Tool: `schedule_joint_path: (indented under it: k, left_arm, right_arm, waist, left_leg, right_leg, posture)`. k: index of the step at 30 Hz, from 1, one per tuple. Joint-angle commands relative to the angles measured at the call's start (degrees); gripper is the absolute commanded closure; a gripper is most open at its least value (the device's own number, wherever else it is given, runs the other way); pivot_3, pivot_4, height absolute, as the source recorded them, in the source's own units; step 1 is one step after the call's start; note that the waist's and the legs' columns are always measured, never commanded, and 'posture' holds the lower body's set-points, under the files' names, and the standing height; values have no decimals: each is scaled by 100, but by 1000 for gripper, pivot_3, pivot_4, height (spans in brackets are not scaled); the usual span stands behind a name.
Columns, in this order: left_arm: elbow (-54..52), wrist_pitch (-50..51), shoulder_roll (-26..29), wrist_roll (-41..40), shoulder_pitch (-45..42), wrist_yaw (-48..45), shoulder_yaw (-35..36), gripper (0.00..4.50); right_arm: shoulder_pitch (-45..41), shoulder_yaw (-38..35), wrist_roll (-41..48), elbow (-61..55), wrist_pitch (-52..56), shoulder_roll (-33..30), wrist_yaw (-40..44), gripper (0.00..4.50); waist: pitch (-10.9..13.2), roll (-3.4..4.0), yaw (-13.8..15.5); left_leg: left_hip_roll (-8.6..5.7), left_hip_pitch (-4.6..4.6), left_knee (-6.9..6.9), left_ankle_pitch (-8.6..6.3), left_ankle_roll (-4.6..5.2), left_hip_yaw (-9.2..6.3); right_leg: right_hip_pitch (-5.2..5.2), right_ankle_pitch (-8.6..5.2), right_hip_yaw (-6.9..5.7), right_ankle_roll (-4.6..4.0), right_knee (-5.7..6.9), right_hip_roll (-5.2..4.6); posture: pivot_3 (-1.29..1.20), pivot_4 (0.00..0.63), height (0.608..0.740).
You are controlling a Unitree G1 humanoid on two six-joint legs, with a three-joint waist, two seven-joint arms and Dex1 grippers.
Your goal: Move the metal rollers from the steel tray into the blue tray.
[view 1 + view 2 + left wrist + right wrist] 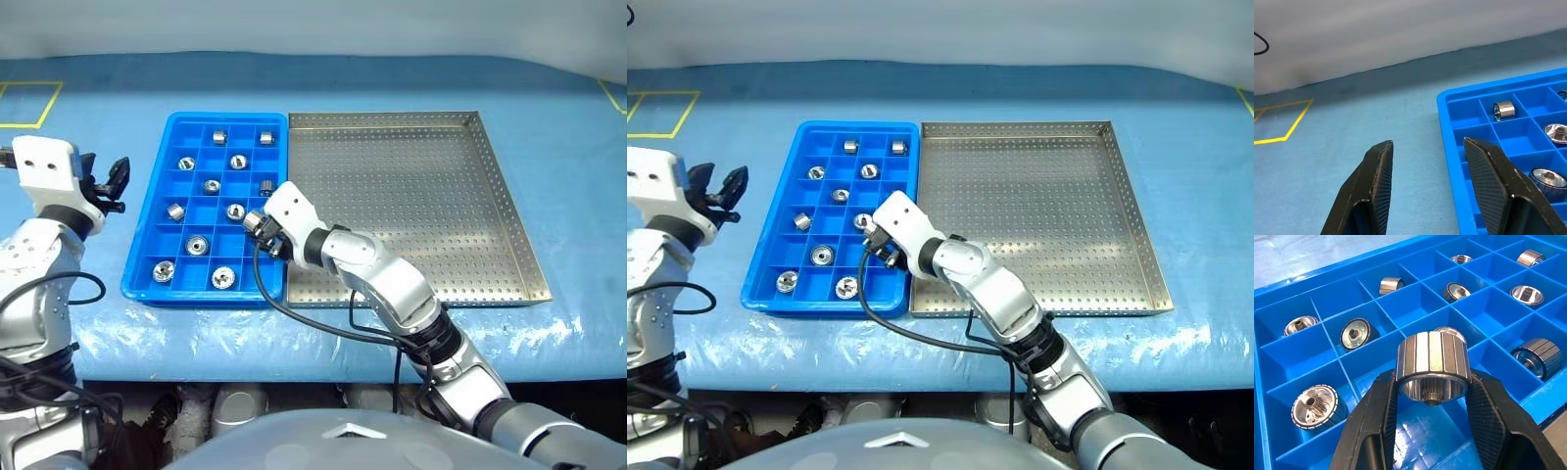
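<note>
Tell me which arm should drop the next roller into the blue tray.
Right. The right gripper already clamps a metal roller over the blue tray. The left gripper hangs open and empty beside the tray's outer edge, and the steel tray looks emptied.

A blue-covered counter (392, 78) spans the scene; yellow tape lines (39, 103) mark its far left corner, a pale wall (1400, 29) behind.

Right arm reaches toward ten o'clock, its tool (1432, 396) clamped on a roller (1432, 369). Left arm is bent at nine o'clock, its tool (1427, 156) level, fingers (1378, 176) parted and empty.
</note>
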Motion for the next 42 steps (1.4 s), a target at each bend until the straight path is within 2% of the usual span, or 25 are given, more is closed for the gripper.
schedule_joint_path:
  k: [1,3,4,9,14,16,19,23,28,31,35,36,42]
  left_arm:
    - [-206,-92,-9,-17,-94,-96,-116,2007]
    - [-200,-125,-30,-24,-114,-162,-191,2007]
    - [-196,-132,-42,-30,-125,-178,-204,2007]
    - [-170,-117,-177,-77,-245,-259,-363,2007]
    - [-169,-222,-549,-221,-487,-453,-734,2007]
    - [-159,-326,-818,-268,-647,-563,-1089,2007]
    - [-52,-743,-1112,-26,-820,-855,-1875,2007]
    - [352,-1115,-1098,314,-1017,-1089,-2346,2007]
    - [880,-1525,-1011,707,-1196,-1418,-2784,2007]
    - [1042,-1625,-969,678,-1199,-1961,-3150,1481]
    - [926,-1630,-817,692,-1120,-2570,-3570,154]
    - [921,-1637,-812,664,-1124,-2634,-3570,45]
    - [1004,-1446,-948,645,-1221,-2492,-3336,45]
  right_arm:
    - [44,-86,53,-80,-14,107,32,2805]
    - [77,-93,81,-118,20,92,66,2805]
    - [86,-93,83,-133,28,87,74,2078]
    - [129,-147,115,-357,-20,87,121,540]
    - [142,-679,106,-788,-227,205,-204,540]
    - [173,-1052,8,-969,-399,229,-472,540]
    - [357,-1597,-612,-1118,-863,-123,-1069,540]
    - [860,-2571,-249,-1270,-627,-608,-846,540]
    - [1473,-3145,-119,-1254,-626,-1246,-530,540]
    - [1695,-3424,82,-1229,-684,-1419,-315,499]
    - [1814,-3496,215,-1281,-747,-1474,-211,499]
    - [1821,-3489,255,-1302,-774,-1472,-171,499]
    - [1977,-3337,586,-1484,-872,-1620,333,499]
  waist:
    - [0,0,0]
    - [0,0,-3]
    - [0,0,-6]
    - [0,0,-7]
    - [-1,-1,-10]
    - [-1,-3,-3]
    - [-3,-5,-4]
    - [-3,-4,-92]
    - [0,7,-306]
    - [0,7,-387]
    - [1,8,-459]
    - [1,8,-475]
    - [1,8,-479]
  left_leg:
    - [1,0,-2,1,-1,0]
    - [1,0,-3,1,-2,-1]
    - [1,0,-3,1,-2,-1]
    - [2,0,-3,2,-4,-1]
    - [0,0,-2,3,-6,-1]
    - [0,0,-1,4,-7,-1]
    - [-8,-2,3,6,-11,0]
    - [-12,-3,1,5,-10,3]
    - [-2,-2,-3,-4,8,9]
    - [-3,-2,4,-5,9,14]
    - [-5,-1,15,-5,10,18]
    - [-5,0,19,-5,10,18]
    - [-2,2,30,-5,11,18]
  right_leg:
    - [0,0,-1,0,0,1]
    - [0,0,-1,0,0,1]
    - [-1,0,-2,0,0,1]
    - [-1,0,-2,0,0,1]
    - [1,0,-1,0,0,0]
    - [2,0,-2,0,0,0]
    - [7,1,-1,1,-2,-7]
    - [10,2,3,3,-13,-10]
    - [4,1,7,2,-9,1]
    - [5,1,11,2,-5,1]
    - [10,1,17,3,-3,1]
    - [10,1,18,4,0,2]
    - [11,-11,19,24,10,6]
  posture:
    - [51,150,740]
    - [51,150,740]
    - [51,150,740]
    - [29,150,740]
    - [-3,150,740]
    - [-34,150,740]
    - [-66,150,740]
    - [-90,150,740]
    - [-135,150,740]
    - [-150,150,740]
    - [-154,150,740]
    - [-168,150,740]
    - [-160,150,740]
